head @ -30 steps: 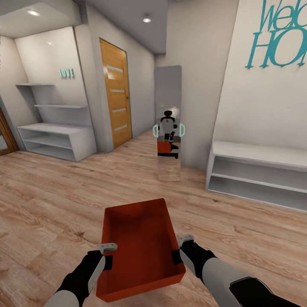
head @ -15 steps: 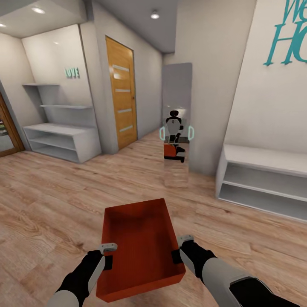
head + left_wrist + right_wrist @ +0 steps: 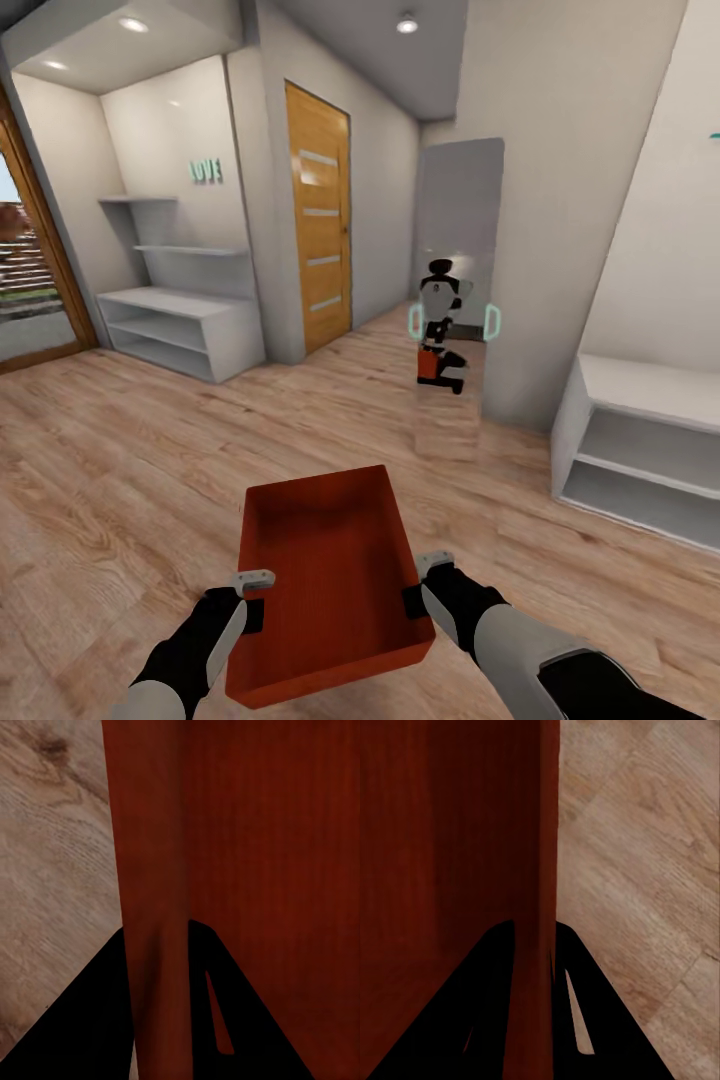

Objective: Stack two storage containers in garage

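I carry one red-orange storage container [image 3: 325, 570], a deep lidless box, low in front of me over the light wood-plank floor. My left gripper [image 3: 252, 597] is shut on its left wall and my right gripper [image 3: 418, 583] is shut on its right wall. In the left wrist view the container's wall [image 3: 154, 907] runs between the two dark fingers [image 3: 82, 1020]. The right wrist view shows the other wall [image 3: 547, 870] pinched the same way between its fingers [image 3: 491, 1005].
A hallway lies ahead with a wooden door [image 3: 320, 230], a tall mirror [image 3: 455, 270] showing my reflection, white shelving [image 3: 180, 320] at the left and a white bench shelf [image 3: 640, 450] at the right. A glass door [image 3: 30, 270] opens outside at far left.
The whole view has swung to the left: the door, mirror and shelves have slid right in the picture and the outside door has come into sight. The container and both grippers keep their hold.
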### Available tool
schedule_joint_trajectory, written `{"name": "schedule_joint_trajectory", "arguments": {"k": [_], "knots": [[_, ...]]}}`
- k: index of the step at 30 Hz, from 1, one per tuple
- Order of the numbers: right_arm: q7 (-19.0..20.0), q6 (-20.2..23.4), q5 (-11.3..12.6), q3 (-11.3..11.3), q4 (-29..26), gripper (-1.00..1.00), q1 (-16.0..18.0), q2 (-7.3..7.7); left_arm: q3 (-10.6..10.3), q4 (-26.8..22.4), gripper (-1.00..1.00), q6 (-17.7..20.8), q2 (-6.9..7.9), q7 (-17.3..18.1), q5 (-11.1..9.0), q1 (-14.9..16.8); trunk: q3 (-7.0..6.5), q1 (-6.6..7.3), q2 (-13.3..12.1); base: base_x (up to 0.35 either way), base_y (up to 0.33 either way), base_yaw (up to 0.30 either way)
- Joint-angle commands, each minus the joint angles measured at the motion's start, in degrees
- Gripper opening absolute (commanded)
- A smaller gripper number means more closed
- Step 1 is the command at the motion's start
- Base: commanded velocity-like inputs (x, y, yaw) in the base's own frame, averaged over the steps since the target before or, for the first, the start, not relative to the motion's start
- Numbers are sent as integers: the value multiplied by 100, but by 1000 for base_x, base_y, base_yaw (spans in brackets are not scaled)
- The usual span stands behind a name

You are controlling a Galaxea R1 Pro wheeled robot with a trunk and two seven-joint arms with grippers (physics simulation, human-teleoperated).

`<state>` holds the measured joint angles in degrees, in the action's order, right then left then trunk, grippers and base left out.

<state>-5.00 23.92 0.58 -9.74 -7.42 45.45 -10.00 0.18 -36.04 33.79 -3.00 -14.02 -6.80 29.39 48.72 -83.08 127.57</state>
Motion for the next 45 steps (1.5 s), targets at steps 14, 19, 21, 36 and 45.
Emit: {"name": "schedule_joint_trajectory", "arguments": {"k": [14,19,21,36,45], "knots": [[-1,48,-76,-72,-14,-100,43,0,-97,2,-100,-22,19,22,-278,-3,7,-2,3,341,0,146],[-1,49,-76,-72,-14,-100,43,0,-97,3,-100,-22,19,22,-278,-3,7,-2,3,341,0,1],[-1,44,-76,-72,-14,-100,43,0,-97,7,-100,-22,19,22,-278,-3,7,-2,3,341,0,0],[-1,46,-76,-72,-14,-100,43,0,-97,6,-100,-22,19,22,-278,-3,7,-2,3,341,0,0],[-1,47,-76,-72,-14,-100,43,0,-97,9,-100,-22,19,22,-278,-3,7,-2,3,341,0,0]]}}
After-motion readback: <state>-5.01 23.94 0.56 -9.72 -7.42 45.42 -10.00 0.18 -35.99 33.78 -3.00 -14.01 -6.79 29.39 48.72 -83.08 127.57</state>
